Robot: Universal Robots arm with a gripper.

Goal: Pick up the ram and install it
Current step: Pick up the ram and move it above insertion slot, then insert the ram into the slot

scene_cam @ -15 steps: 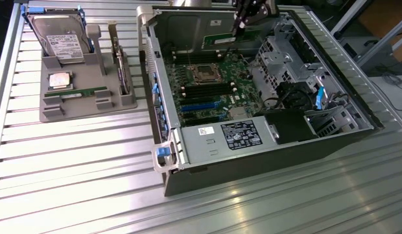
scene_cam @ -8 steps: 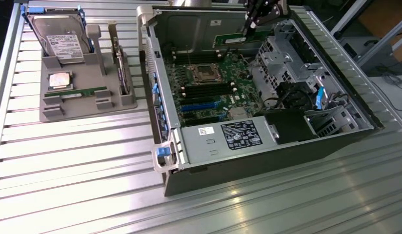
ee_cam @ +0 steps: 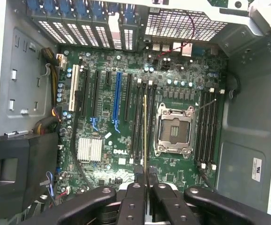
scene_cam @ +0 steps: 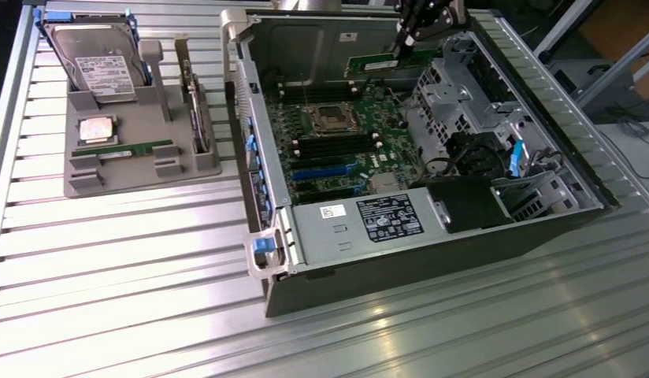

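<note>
My gripper (scene_cam: pixel 406 43) hangs over the far end of the open computer case (scene_cam: pixel 264 236) and is shut on the ram (scene_cam: pixel 372 63), a narrow green stick held level above the motherboard (scene_cam: pixel 335 150). The wrist view looks straight down past the black fingers (ee_cam: pixel 134 201). There the gripper (ee_cam: pixel 146 177) holds the ram (ee_cam: pixel 145 131) edge-on, a thin line over the black memory slots (ee_cam: pixel 139 122) beside the processor socket (ee_cam: pixel 174 130). A gap still separates the stick from the board.
A grey holder (scene_cam: pixel 135 169) on the exterior view's left carries a hard drive (scene_cam: pixel 98 67), a silver processor (scene_cam: pixel 97 128), another green stick (scene_cam: pixel 135 149) and an upright card (scene_cam: pixel 196 110). Inside the case sit the power supply (scene_cam: pixel 372 220) and a metal drive cage (scene_cam: pixel 456 87).
</note>
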